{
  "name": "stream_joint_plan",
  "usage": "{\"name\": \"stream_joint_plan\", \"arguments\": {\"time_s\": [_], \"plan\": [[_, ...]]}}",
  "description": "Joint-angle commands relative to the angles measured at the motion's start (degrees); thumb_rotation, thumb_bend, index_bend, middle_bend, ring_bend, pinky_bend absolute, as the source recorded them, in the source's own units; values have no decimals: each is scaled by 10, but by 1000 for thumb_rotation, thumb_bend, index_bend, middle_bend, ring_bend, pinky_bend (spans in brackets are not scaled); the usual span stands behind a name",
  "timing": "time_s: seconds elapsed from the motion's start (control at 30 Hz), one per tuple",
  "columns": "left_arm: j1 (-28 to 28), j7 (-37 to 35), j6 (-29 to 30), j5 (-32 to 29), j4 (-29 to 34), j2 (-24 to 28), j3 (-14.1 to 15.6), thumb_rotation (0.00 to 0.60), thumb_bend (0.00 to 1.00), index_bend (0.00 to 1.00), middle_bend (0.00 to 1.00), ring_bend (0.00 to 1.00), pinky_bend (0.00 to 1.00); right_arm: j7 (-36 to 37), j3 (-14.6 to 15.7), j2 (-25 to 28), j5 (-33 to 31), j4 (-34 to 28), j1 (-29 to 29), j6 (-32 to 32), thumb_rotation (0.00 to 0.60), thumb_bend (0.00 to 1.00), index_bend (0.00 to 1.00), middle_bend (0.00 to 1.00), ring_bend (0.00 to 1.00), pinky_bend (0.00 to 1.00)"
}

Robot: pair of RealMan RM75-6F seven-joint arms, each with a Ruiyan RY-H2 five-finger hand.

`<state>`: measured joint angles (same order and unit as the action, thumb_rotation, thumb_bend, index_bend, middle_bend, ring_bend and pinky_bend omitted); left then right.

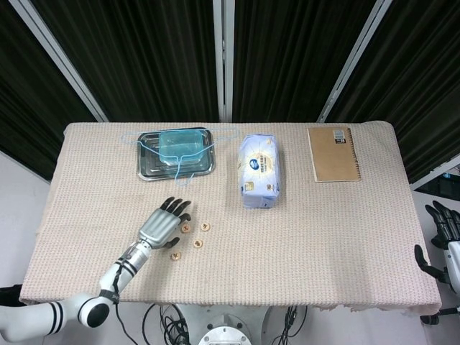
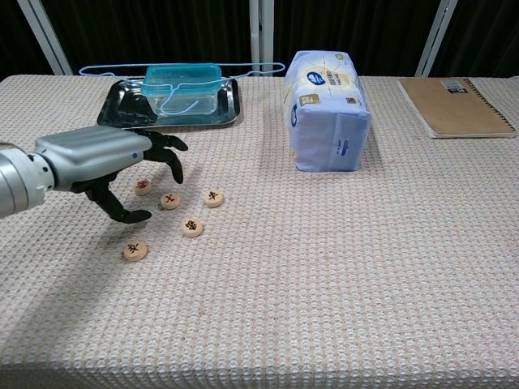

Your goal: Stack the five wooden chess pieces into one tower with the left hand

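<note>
Several round wooden chess pieces lie flat and apart on the woven cloth left of centre. In the chest view they are a red-marked piece (image 2: 143,185), a second red-marked one (image 2: 169,200), a dark-marked one (image 2: 213,197), another (image 2: 192,228) and the nearest (image 2: 135,250). My left hand (image 2: 105,158) hovers over the left of the group, fingers spread and curved down, holding nothing. From the head view the left hand (image 1: 162,226) hides the far-left piece; four others (image 1: 205,227) (image 1: 197,244) (image 1: 175,255) show beside it. My right hand (image 1: 445,237) hangs off the table's right edge, fingers apart.
A metal tray (image 1: 147,169) holding a teal container (image 1: 180,144) stands at the back, with a thin blue wire hanger over it. A blue tissue pack (image 1: 260,171) lies right of the pieces. A brown notebook (image 1: 333,154) is at the back right.
</note>
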<state>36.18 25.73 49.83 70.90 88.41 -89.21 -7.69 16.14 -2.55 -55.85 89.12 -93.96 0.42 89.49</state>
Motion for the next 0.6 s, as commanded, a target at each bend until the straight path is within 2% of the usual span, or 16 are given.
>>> {"name": "stream_joint_plan", "arguments": {"time_s": [0.03,0.23,0.6], "plan": [[6,-9,-1,-1,-8,-8,1,600,298,321,28,0,0,3,-1,1,-3,1,2,-5,600,407,0,0,0,0],[19,-18,-3,-7,-33,-25,4,600,298,380,35,0,0,9,0,3,-2,3,1,-4,600,407,0,0,0,0],[32,-12,4,-21,-59,-42,10,600,300,412,36,0,0,14,-2,6,-7,4,2,-10,600,407,0,0,0,0]]}}
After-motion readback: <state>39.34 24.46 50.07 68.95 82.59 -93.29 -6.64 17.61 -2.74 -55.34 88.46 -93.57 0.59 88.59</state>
